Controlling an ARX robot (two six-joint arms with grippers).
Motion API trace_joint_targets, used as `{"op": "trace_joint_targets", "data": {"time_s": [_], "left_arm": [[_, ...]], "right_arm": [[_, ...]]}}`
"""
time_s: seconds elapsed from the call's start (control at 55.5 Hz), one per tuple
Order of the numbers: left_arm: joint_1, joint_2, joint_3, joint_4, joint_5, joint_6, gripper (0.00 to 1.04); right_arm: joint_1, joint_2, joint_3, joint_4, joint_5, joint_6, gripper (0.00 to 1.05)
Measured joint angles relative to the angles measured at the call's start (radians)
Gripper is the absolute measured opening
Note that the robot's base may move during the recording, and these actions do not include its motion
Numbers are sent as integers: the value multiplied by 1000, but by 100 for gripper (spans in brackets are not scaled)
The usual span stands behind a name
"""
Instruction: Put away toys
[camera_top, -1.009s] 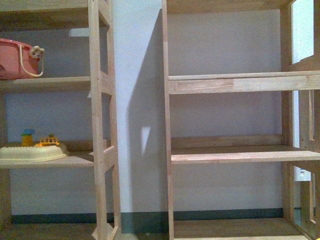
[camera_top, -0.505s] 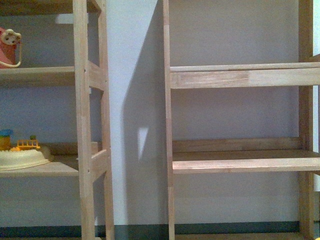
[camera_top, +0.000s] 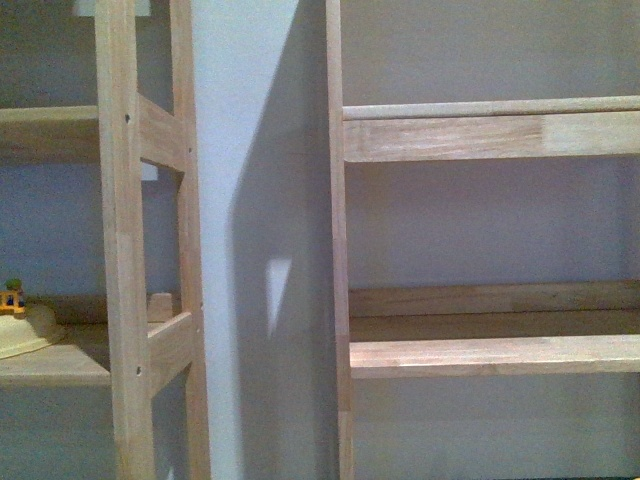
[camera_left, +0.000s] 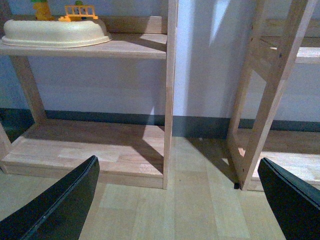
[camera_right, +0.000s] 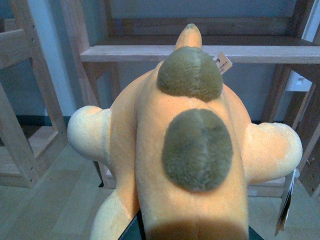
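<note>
Pinching the plush toy (camera_right: 190, 150) with the right gripper (camera_right: 192, 235): in the right wrist view only dark bits of the gripper visible under the orange-yellow body, pressed against it. Filling most of that view, with two brown patches (camera_right: 199, 150) along the middle and pale rounded limbs (camera_right: 87, 132) out to both sides. Carrying a small white tag (camera_right: 222, 62) near the far end and a dark tag (camera_right: 285, 205) hanging at one side. Held up off the pale wooden floor (camera_right: 55, 200), in front of a wooden shelf board (camera_right: 150, 52) and apart from it. Left gripper (camera_left: 177, 162) spread wide, with nothing between its two black fingers (camera_left: 60, 205), hanging above the floor near the foot of the shelf units. Further off in the left wrist view, a cream tray (camera_left: 55, 32) lying on a shelf, with an orange fence toy (camera_left: 80, 11) on top of it. In the front view, neither arm visible: only the left shelf unit (camera_top: 120, 250), the right shelf unit (camera_top: 490, 355) and a strip of pale wall (camera_top: 260, 150) between them. At the left edge of that view, part of the cream tray on its board, with a small yellow piece on it, too small to tell more.
</note>
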Motion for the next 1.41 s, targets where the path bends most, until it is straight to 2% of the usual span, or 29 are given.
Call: {"op": "trace_joint_targets", "data": {"time_s": [0.775,0.829,0.955,1.063,1.279,1.405], "left_arm": [[0,1,0,0,0,0,98],[0,1,0,0,0,0,98],[0,1,0,0,0,0,98],[0,1,0,0,0,0,98],[0,1,0,0,0,0,98],[0,1,0,0,0,0,98]], "right_arm": [[0,0,0,0,5,2,7],[27,14,1,-18,100,63,7],[52,60,15,-17,195,108,7],[113,109,77,-1,266,99,7],[314,241,263,84,467,-10,7],[404,341,401,131,545,-105,7]]}}
